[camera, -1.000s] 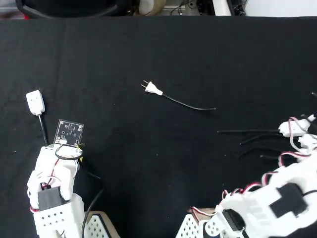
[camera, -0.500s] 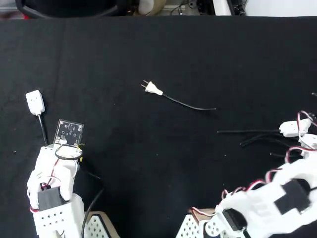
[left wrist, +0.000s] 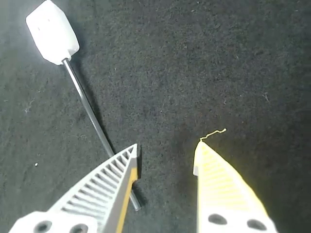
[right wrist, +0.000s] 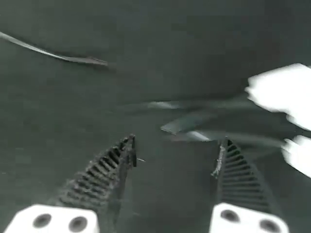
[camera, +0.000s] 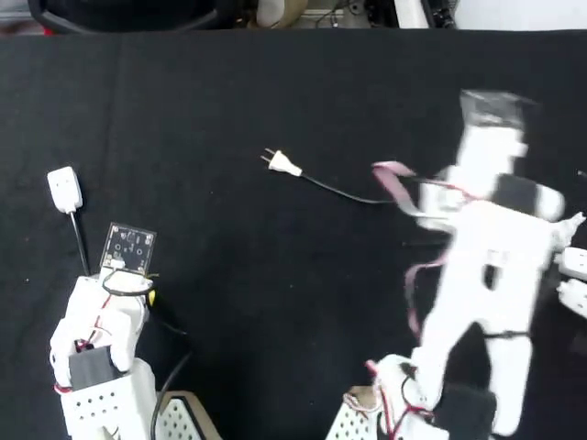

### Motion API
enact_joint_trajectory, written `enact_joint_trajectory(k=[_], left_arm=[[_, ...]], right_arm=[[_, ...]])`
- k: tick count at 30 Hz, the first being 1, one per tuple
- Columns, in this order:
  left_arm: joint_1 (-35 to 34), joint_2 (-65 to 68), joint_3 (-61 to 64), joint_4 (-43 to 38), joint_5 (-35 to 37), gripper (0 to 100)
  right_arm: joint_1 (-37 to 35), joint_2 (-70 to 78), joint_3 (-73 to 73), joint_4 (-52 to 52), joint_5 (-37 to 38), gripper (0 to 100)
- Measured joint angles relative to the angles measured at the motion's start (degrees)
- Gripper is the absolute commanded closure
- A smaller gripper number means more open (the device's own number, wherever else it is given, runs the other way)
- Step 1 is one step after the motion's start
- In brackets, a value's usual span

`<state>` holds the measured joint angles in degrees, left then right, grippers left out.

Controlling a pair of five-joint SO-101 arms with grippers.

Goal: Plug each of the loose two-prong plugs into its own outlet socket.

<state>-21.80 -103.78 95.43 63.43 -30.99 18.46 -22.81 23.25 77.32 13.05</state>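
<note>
Black cloth (camera: 275, 82) covers the table on which both arms stand. The left gripper (left wrist: 165, 155) has its fingers partly spread with nothing between them but bare cloth; one finger is white (left wrist: 109, 182), the other yellow (left wrist: 221, 187). A white outlet socket (left wrist: 52, 31) lies flat well beyond the tip of the white finger, apart from it, and the socket's grey cord (left wrist: 87, 109) runs back from the socket towards that finger and passes close beside its tip. In the high view the same socket sits just ahead of the left arm (camera: 101, 339). The right gripper (right wrist: 175, 153) stands wide open and holds nothing, its two dark ribbed fingers (right wrist: 104, 172) well apart above the cloth. Beyond their tips lie several thin dark leads (right wrist: 194, 124), too blurred to count, and off to the side of one finger are white bodies (right wrist: 284, 94) whose kind cannot be told. The loose white two-prong plug (camera: 282, 164) lies on the cloth between the two arms, well apart from either set of fingers, its prongs turned away from its thin black lead (camera: 353, 193), whose free end reaches close to the right arm (camera: 491, 247)
</note>
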Motion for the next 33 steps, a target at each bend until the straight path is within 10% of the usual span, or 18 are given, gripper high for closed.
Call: enact_joint_trajectory(k=[7, 20, 33], left_arm=[[-0.18, 0.00, 0.44, 0.00, 0.00, 81], [-0.44, 0.00, 0.44, 0.00, -2.64, 81], [-0.44, 0.00, 0.44, 0.00, -2.64, 81]], right_arm=[[-25.76, 9.23, 0.00, -14.59, -29.10, 74.0], [-30.95, 51.52, -26.46, -22.24, -68.92, 74.0], [-32.62, 54.24, -34.90, -13.98, -79.91, 74.0]])
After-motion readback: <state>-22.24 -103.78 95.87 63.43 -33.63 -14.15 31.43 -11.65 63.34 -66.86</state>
